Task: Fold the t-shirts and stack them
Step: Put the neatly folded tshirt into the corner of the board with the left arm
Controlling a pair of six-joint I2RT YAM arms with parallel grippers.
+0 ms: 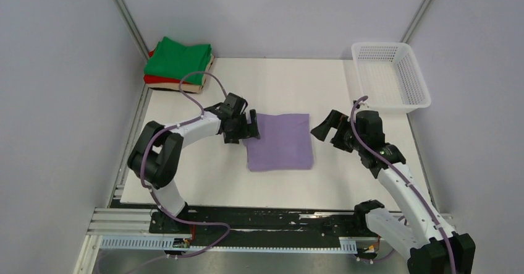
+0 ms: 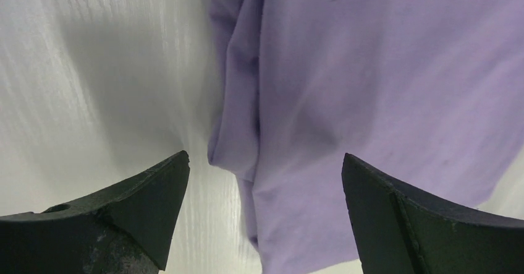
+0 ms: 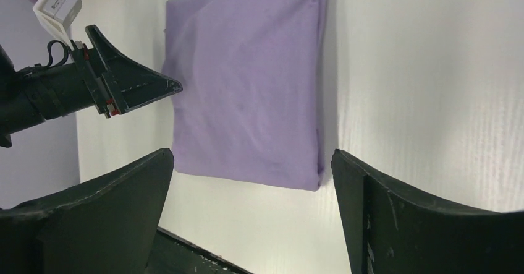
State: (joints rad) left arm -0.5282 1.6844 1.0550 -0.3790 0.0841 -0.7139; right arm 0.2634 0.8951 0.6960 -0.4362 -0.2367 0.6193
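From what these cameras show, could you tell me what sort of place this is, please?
Likely a robot lab cell: grey partition walls enclose a white table, arms bolted to a rail.

A folded lavender t-shirt (image 1: 281, 141) lies flat on the white table (image 1: 204, 181).

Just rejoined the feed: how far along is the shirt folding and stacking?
Done: lavender shirt lies folded on the table; green, red and beige shirts sit stacked at the far-left corner. In hand: nothing; left pincer open at its left edge, right pincer open beside it. Left: moving it onto them.
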